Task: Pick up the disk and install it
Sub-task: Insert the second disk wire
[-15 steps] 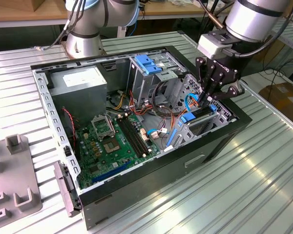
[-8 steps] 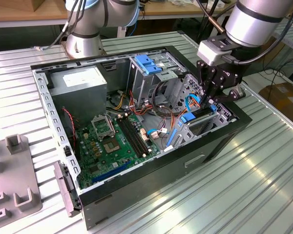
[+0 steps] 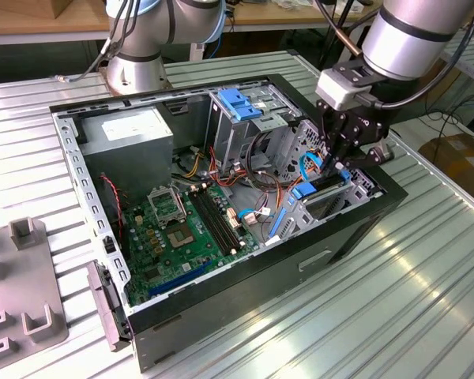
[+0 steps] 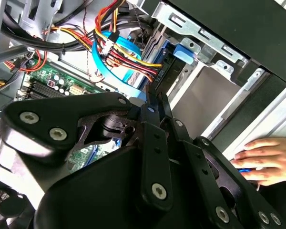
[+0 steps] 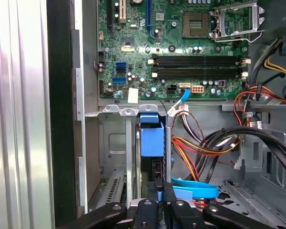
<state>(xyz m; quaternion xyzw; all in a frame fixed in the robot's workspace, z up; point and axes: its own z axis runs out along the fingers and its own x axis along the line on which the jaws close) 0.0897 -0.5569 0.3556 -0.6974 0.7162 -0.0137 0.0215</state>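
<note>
Gripping, seemingly, the slab-shaped blue-railed disk [image 5: 151, 138]: black end effector [image 3: 337, 162].

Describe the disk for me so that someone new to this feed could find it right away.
Start at the open computer case on the slatted metal table, then go to its end on the exterior view's right, under the gripper. The disk stands on edge in the drive bay there. Its bright blue carrier rail sets it apart from the blue latch on the tall metal cage.
</note>
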